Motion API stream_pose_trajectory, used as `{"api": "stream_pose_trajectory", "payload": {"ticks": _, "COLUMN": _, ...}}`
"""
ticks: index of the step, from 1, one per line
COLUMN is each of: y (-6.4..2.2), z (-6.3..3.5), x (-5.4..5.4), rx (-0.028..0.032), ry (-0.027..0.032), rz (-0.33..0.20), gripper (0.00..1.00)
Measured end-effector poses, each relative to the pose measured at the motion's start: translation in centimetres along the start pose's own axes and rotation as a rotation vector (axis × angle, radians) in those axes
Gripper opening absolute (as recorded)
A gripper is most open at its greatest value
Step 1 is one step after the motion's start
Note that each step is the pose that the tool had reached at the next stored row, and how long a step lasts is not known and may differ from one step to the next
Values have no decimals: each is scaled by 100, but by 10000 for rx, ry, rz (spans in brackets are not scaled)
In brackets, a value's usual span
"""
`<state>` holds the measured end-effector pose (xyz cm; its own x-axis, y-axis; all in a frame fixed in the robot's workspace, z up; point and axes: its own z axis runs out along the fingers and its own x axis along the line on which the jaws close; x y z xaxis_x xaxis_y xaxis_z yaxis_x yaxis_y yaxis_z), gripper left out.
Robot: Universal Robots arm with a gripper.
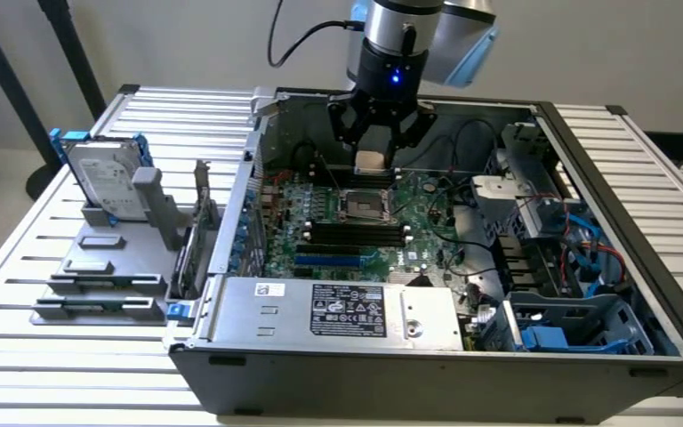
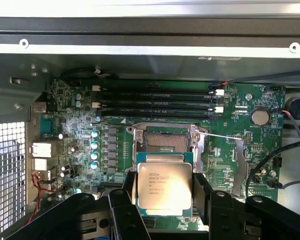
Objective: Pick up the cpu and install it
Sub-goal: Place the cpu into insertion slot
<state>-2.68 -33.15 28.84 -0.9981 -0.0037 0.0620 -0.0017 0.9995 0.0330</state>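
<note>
Above the motherboard (image 2: 230, 150), I have the gripper (image 1: 373, 153) clamped on the cpu (image 2: 164, 186) from 2 sides. Pickup looks done. The cpu hangs just over the open socket (image 2: 165, 140), not yet seated.

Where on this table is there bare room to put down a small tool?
The slatted table is bare at the exterior view's right of the computer case, and beyond the hard drive. Inside the case it is crowded: motherboard, cables, and the gripper holding the cpu.
</note>
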Motion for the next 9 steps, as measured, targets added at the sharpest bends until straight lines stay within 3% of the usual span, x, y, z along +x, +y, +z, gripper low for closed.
{"api": "stream_pose_trajectory", "payload": {"ticks": 9, "y": 0, "z": 1, "x": 6, "rx": -3, "ry": -1, "rz": 34, "gripper": 55}}
